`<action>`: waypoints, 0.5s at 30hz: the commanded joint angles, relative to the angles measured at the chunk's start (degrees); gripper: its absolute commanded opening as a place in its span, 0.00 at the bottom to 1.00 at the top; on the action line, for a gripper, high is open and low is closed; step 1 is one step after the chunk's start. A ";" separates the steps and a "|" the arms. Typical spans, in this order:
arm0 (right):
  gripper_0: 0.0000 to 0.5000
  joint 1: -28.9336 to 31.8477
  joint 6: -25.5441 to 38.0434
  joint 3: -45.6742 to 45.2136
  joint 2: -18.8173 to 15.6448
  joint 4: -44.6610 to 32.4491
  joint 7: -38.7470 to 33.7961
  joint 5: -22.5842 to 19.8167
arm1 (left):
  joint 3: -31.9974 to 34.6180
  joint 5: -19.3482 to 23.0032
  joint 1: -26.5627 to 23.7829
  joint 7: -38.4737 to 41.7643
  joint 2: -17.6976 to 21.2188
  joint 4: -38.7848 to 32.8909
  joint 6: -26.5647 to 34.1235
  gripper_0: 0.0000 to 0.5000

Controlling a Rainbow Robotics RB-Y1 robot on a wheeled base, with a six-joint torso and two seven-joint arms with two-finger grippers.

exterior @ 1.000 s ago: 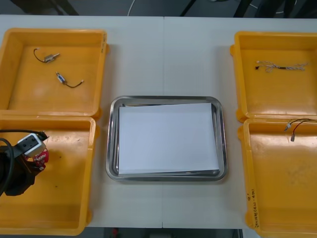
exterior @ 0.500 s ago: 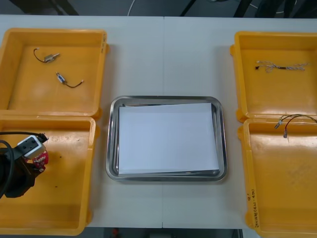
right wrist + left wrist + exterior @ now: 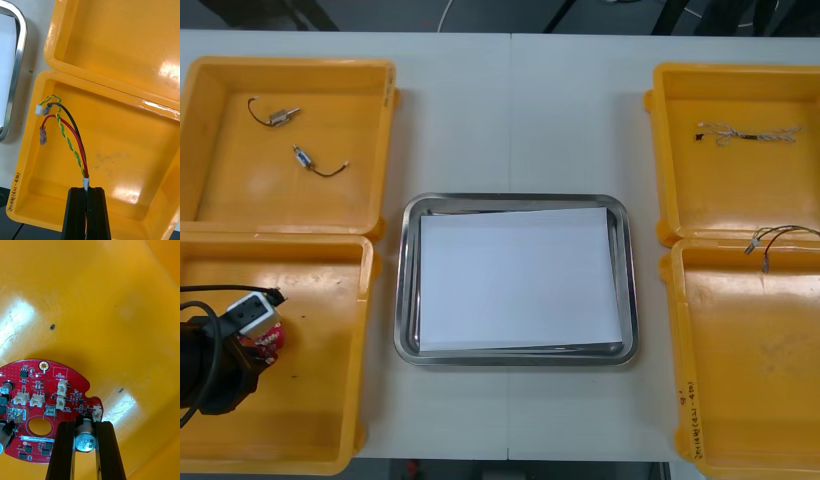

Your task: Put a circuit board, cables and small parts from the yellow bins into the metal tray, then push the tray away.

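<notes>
Bins of yellow plastic stood two at each side of the table. In the upper-left bin (image 3: 205, 130) lay two small metal parts (image 3: 281, 116) with thin dark leads, apart from each other. At the lower left of the front view, the left gripper (image 3: 85, 424) was down in the lower-left bin (image 3: 330, 400). Its jaws pinched a small silver cylinder (image 3: 85, 440) on the edge of a round red circuit board (image 3: 268, 341).

In the centre sat the metal tray (image 3: 408, 290), white inside.

The upper-right bin (image 3: 670, 150) held a pale twisted cable (image 3: 745, 133). Over the lower-right bin (image 3: 740, 400), the right gripper (image 3: 87, 189) had its jaws nearly together. They clamped a bunch of cables (image 3: 71, 138), red, black and twisted yellow-green, whose loose ends hung near the bin's far rim.
</notes>
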 commanded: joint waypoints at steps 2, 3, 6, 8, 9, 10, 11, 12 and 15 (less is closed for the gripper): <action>0.00 -1.08 0.21 0.75 -2.33 1.20 -0.25 0.67 | -3.06 -0.93 -4.06 -0.09 -1.26 1.44 -0.93 0.00; 0.00 -1.08 0.21 0.75 -2.33 1.37 -0.17 0.75 | -3.50 -1.02 -4.32 -0.09 -1.26 1.79 -1.37 0.00; 0.00 -1.16 0.21 0.75 -2.24 1.55 0.01 0.75 | -4.82 -1.46 -4.93 0.00 -1.35 3.02 -3.39 0.00; 0.00 -1.16 0.21 0.75 -2.33 1.64 0.10 0.84 | -4.82 -1.54 -4.93 -0.09 -1.35 3.02 -3.39 0.00; 0.00 -1.16 0.21 0.75 -2.33 1.55 0.10 0.84 | -4.82 -1.46 -4.85 0.00 -1.35 3.02 -3.39 0.00; 0.00 -1.16 0.21 0.75 -2.24 1.55 0.10 0.84 | -4.90 -1.37 -4.85 -0.09 -1.35 3.02 -3.39 0.00; 0.00 -1.16 0.21 0.75 -2.24 1.55 0.10 0.84 | -4.82 -1.28 -4.85 -0.09 -1.35 3.02 -3.39 0.00; 0.00 -1.34 0.21 0.75 -2.24 1.55 0.10 0.75 | -4.82 -1.28 -4.85 0.00 -1.35 3.02 -3.39 0.00; 0.00 -1.16 0.21 0.75 -2.33 1.55 0.19 0.67 | -4.90 -1.02 -4.85 0.00 -1.35 3.02 -3.39 0.01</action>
